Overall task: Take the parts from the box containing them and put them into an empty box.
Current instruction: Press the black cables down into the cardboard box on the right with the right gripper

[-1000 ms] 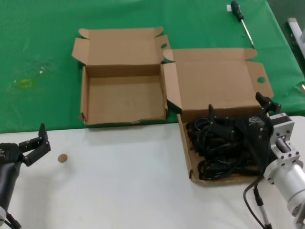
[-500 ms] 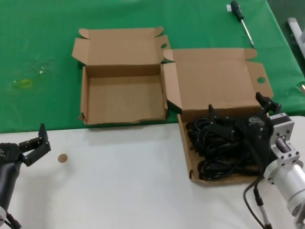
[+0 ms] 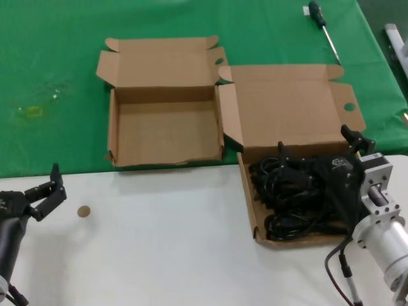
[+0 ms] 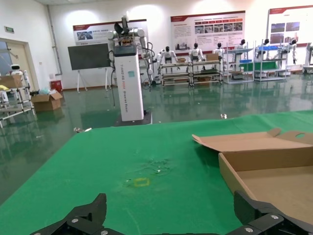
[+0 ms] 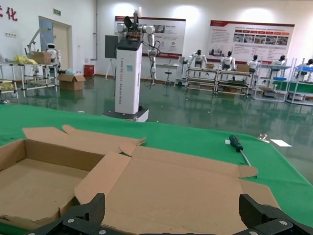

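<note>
On the near white surface [image 3: 172, 248], the left tool [image 3: 48, 191] waits with fingers spread wide, holding nothing. At near right, the right tool [image 3: 319, 152] hangs splayed over the black power cords [image 3: 287, 204] heaped in the clean-walled box [image 3: 250, 210], gripping none. Farther left on green cloth [image 3: 51, 76] sits the ragged-fronted box [image 3: 166, 134], bare inside. A screwdriver [image 3: 324, 29] lies far right.

My right gripper [image 3: 319, 153] covers part of the coiled black power cords [image 3: 287, 204], so I can't tell contact. Both wrist views crop the jaws' bases. Left arm runs off frame.
</note>
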